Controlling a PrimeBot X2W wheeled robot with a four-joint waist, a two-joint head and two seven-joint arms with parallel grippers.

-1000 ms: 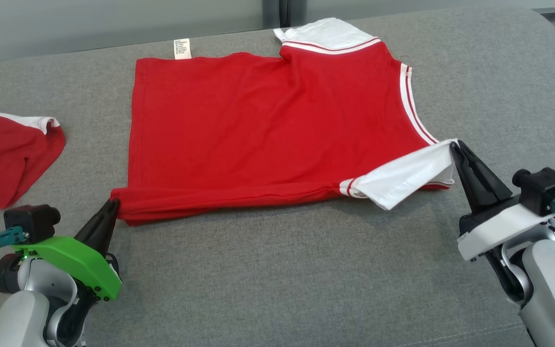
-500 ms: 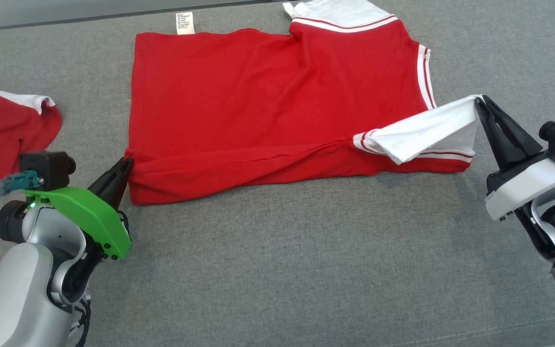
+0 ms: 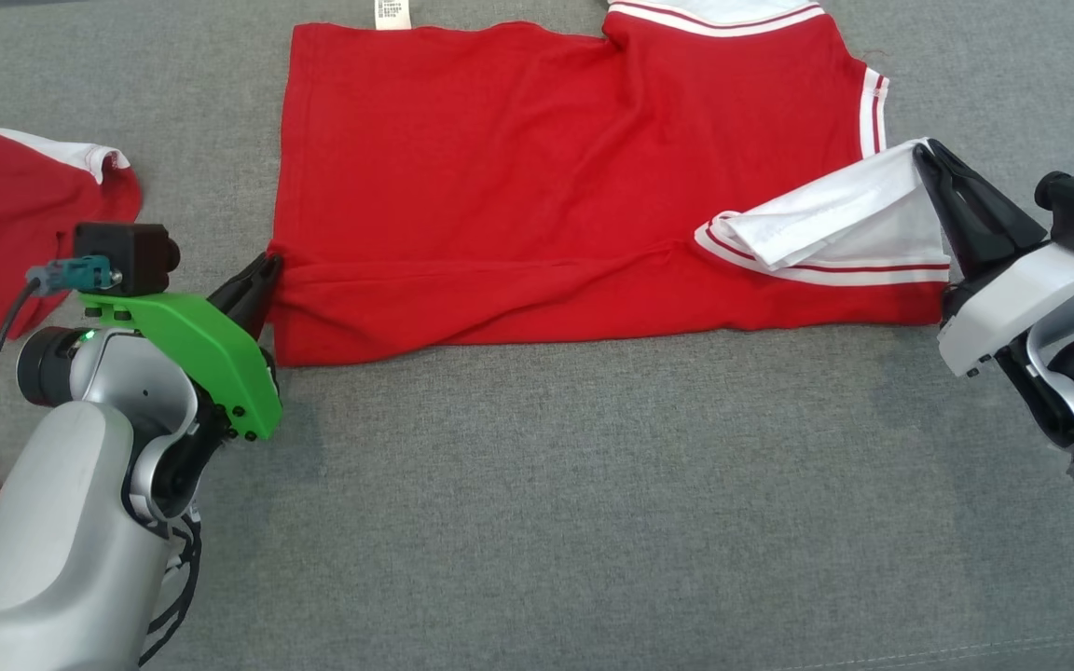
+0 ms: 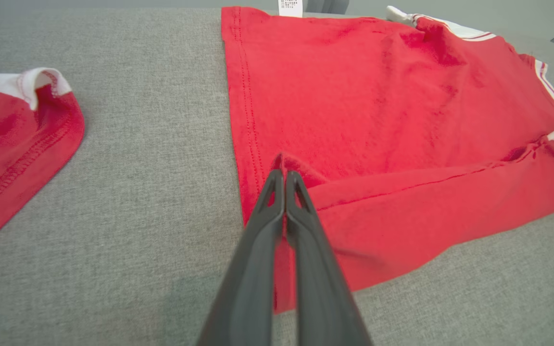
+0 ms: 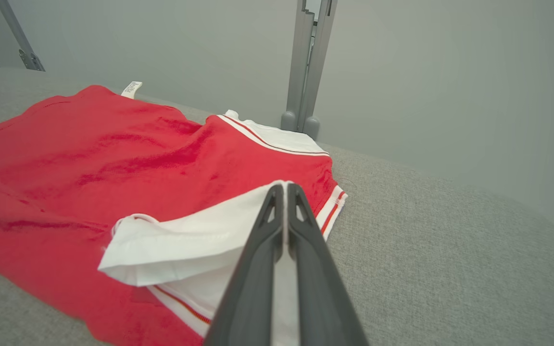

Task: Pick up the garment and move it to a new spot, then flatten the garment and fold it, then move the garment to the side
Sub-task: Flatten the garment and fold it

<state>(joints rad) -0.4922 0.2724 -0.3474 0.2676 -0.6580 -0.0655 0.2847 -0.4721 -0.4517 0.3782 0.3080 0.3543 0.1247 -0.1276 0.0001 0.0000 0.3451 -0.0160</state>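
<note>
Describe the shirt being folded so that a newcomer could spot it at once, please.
On the grey cushion, look to the middle, where a red shirt lies spread out. Unlike the crumpled red garment at the left, it has a white label on its far edge, and the left gripper and right gripper grip its corner and white sleeve.

Dark left pincer, green bracket, perhaps screws

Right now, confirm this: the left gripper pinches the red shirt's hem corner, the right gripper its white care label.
Wrong. The right wrist view shows the right gripper pinching the white sleeve; the care label lies untouched at the far edge. The left gripper does pinch the red shirt's hem corner.
</note>
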